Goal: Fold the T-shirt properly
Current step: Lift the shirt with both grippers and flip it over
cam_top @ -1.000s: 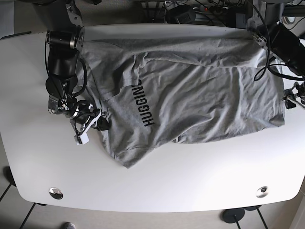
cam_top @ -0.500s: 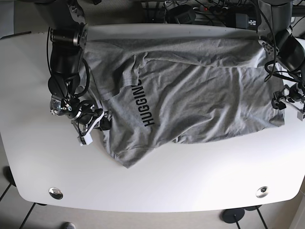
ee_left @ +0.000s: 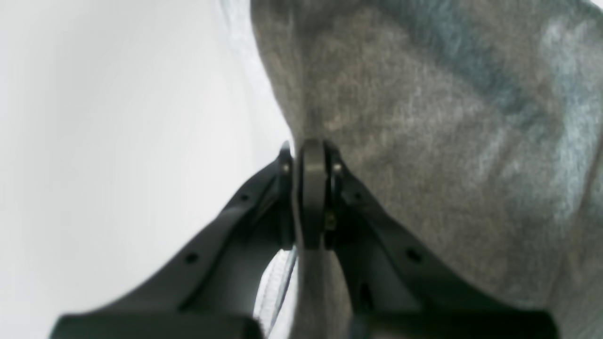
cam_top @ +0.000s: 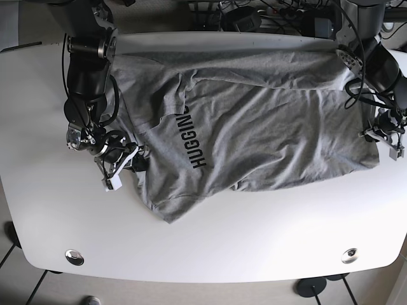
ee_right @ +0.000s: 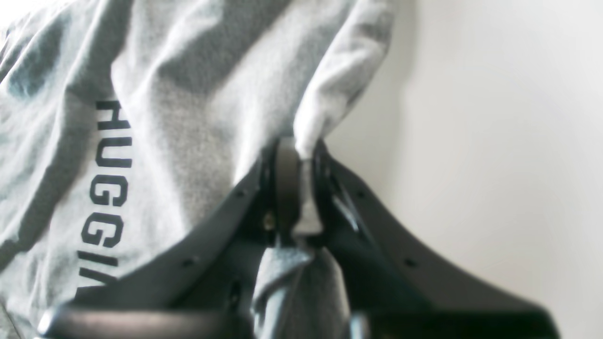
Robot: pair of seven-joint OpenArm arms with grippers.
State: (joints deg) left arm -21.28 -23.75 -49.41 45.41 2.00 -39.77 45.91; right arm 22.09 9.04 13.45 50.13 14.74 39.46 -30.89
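A grey T-shirt (cam_top: 267, 121) lies spread and wrinkled across the white table (cam_top: 254, 235), with the black "HUGGING" lettering (cam_top: 194, 143) running sideways. My right gripper (cam_top: 129, 162) is at the shirt's left edge. In the right wrist view it (ee_right: 294, 188) is shut on a bunched fold of the shirt (ee_right: 188, 94), beside the lettering (ee_right: 106, 188). At the shirt's right edge my left gripper (cam_top: 383, 135) is pinched shut on the hem. The left wrist view shows that gripper (ee_left: 311, 197) with the grey cloth (ee_left: 424, 141) running between its fingers.
Cables and dark equipment (cam_top: 267, 13) crowd the floor behind the table's far edge. Two round metal fittings (cam_top: 75, 257) (cam_top: 349, 255) sit near the front corners. Bare white table surface (ee_left: 118, 141) (ee_right: 494, 141) lies outward of each gripper.
The left arm has swung in and its gripper has settled on the shirt's right edge. The right gripper has shifted slightly with the left edge held.
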